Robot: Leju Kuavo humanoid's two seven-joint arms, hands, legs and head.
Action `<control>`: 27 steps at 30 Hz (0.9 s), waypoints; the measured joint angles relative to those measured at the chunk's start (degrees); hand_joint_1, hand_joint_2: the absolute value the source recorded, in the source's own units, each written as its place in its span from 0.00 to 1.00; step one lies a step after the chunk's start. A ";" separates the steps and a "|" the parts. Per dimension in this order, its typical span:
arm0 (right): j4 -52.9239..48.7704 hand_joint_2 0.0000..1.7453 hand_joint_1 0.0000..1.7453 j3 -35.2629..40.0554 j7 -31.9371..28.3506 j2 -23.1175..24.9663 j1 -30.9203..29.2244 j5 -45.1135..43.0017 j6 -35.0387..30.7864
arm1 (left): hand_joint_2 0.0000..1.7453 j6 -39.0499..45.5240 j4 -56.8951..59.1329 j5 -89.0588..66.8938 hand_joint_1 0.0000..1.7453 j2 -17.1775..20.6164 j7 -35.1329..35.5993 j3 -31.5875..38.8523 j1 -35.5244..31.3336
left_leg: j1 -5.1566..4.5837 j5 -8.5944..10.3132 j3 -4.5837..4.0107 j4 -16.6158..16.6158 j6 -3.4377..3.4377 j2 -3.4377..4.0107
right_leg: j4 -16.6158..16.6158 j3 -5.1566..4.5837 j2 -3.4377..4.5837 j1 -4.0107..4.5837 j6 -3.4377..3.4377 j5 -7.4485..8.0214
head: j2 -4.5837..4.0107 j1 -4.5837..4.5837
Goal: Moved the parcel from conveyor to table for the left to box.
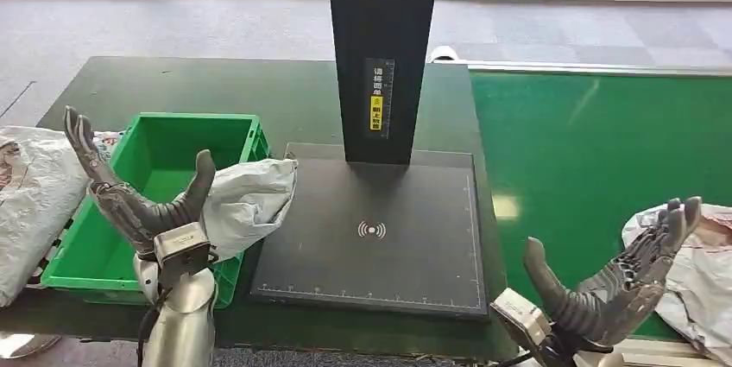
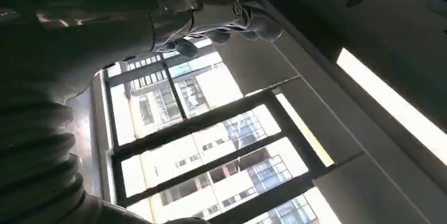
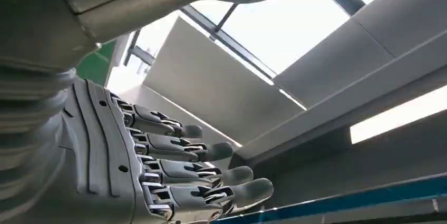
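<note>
A grey-white parcel [image 1: 252, 199] lies draped over the right wall of the green box [image 1: 86, 276], its end reaching the black plate [image 1: 388, 272]. My left hand [image 1: 138, 199] is raised just left of it, palm up and fingers spread, with the thumb in front of the parcel; it grips nothing. In the left wrist view the left hand [image 2: 232, 18] points up at the ceiling. A second white parcel [image 1: 703, 276] with red print rests on the green conveyor [image 1: 587, 151] at the far right. My right hand [image 1: 621, 285] stands spread beside it, its fingers [image 3: 179, 168] apart and empty.
A black scanner column [image 1: 380, 56] rises from the plate in the middle of the dark table [image 1: 216, 86]. A large white sack [image 1: 30, 203] lies left of the box. Grey carpet stretches beyond the table.
</note>
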 measured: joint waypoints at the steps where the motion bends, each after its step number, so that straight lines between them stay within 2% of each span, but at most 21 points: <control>1: 0.28 1.00 0.00 -0.50 0.02 0.00 -0.09 0.48 0.00 | 1.00 -3.37 -0.11 2.70 0.00 0.11 -0.15 -0.68 0.38 | 0.00 0.00 -0.01 0.00 0.00 0.00 | 0.00 0.00 0.00 0.00 0.00 0.00 | 0.00 0.00; 5: 5.38 1.00 0.00 -4.84 0.09 0.02 -2.33 5.78 0.09 | 1.00 -28.12 -3.70 19.26 0.00 0.88 -0.44 -5.71 3.74 | 0.00 -0.01 -0.03 0.00 0.01 0.02 | 0.00 -0.01 0.01 -0.01 0.01 0.00 | 0.00 0.00; 13: 17.60 1.00 0.00 -17.23 0.70 -0.04 -9.13 16.51 0.13 | 1.00 -49.05 -7.37 30.57 0.00 1.31 -0.44 -10.45 7.05 | -0.02 -0.01 -0.02 0.00 0.02 -0.02 | -0.01 0.01 -0.08 -0.01 0.01 0.00 | 0.00 0.02; 16: 21.01 1.00 0.00 -22.24 0.88 -0.04 -11.92 20.18 0.13 | 1.00 -54.27 -7.28 32.38 0.00 1.25 -0.44 -10.78 7.38 | -0.02 0.00 0.00 0.00 0.01 -0.01 | -0.01 0.00 -0.07 -0.02 0.01 0.01 | 0.00 0.02; 21: 24.57 1.00 0.00 -30.41 3.33 -0.02 -15.93 26.85 0.13 | 1.00 -56.38 -6.18 33.15 0.00 1.23 -0.44 -11.41 7.37 | -0.01 0.00 0.00 0.00 0.01 -0.01 | -0.01 -0.01 -0.06 -0.02 0.01 0.01 | 0.00 0.02; 23: 25.53 1.00 0.00 -33.29 6.17 -0.04 -17.08 31.23 0.13 | 1.00 -56.69 -5.68 32.99 0.00 1.23 -0.44 -11.59 7.32 | -0.02 0.00 0.00 0.01 0.01 -0.01 | -0.01 -0.03 -0.04 -0.02 0.01 0.01 | 0.00 0.02; 27: 28.00 1.00 0.00 -37.51 16.53 -2.06 -18.55 40.71 0.09 | 1.00 -56.73 -4.85 32.91 0.00 1.23 -0.44 -11.63 7.25 | -0.03 -0.01 -0.03 0.01 0.02 -0.04 | -0.01 -0.02 -0.09 -0.03 0.02 0.00 | 0.00 0.02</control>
